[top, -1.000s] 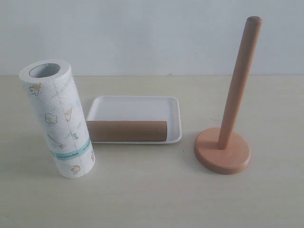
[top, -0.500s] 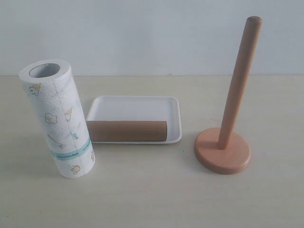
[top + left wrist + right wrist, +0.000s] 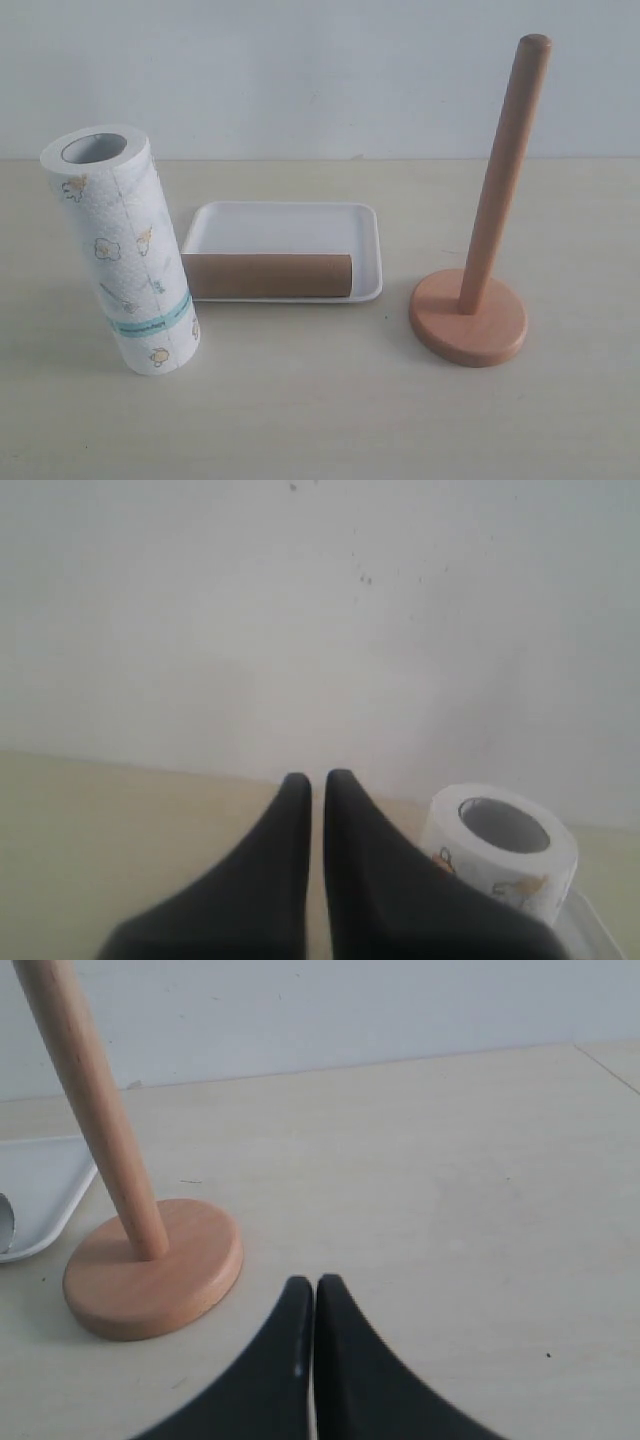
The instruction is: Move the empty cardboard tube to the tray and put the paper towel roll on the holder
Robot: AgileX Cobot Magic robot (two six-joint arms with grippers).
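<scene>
The brown cardboard tube lies on its side along the near rim of the white tray. To its left, the paper towel roll stands upright on the table, also seen in the left wrist view. The wooden holder stands bare at the right, its pole empty, and it shows in the right wrist view. Neither arm appears in the exterior view. My left gripper is shut and empty, beside the roll. My right gripper is shut and empty, a little apart from the holder's base.
A pale wall rises behind the beige table. A corner of the tray and one end of the tube show beside the holder in the right wrist view.
</scene>
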